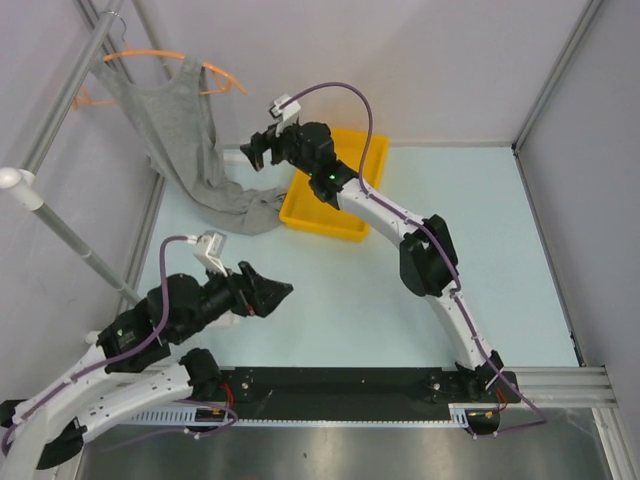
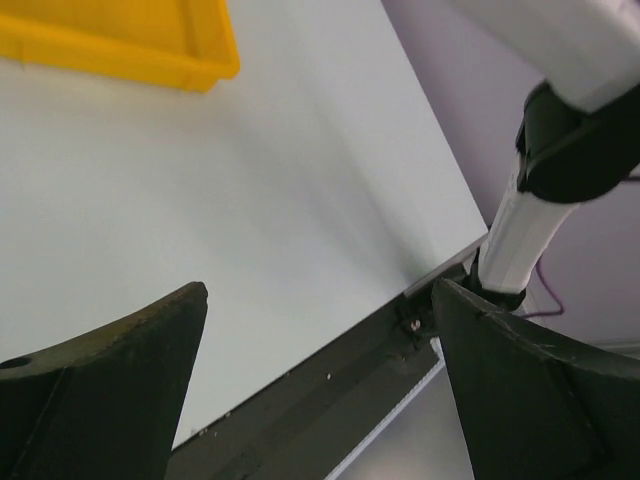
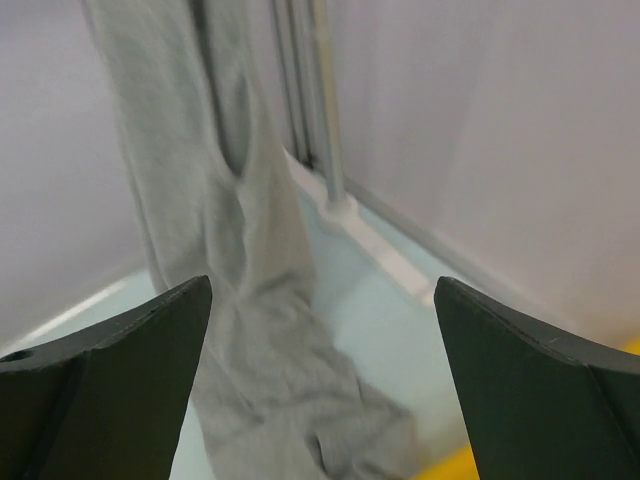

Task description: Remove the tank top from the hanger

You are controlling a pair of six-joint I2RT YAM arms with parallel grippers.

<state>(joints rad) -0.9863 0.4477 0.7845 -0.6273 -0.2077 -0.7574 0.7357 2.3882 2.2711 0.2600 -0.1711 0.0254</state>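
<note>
The heather-grey tank top (image 1: 175,130) hangs from the orange hanger (image 1: 150,53) on the rack at the far left. Its lower part trails down and bunches on the table beside the yellow tray. My right gripper (image 1: 256,150) is open just right of the hanging fabric, level with its lower half, and touches nothing. In the right wrist view the tank top (image 3: 240,300) lies ahead, between and beyond the open gripper (image 3: 320,290). My left gripper (image 1: 280,297) is open over the near table, empty; the left wrist view shows bare table and the dark base rail between its fingers (image 2: 110,380).
A yellow tray (image 1: 325,222) sits at the back centre, under the right arm's wrist; its corner (image 2: 130,45) shows in the left wrist view. Grey rack poles (image 1: 70,90) and a slanted brace (image 1: 75,240) stand along the left wall. Enclosure walls close off the back and both sides.
</note>
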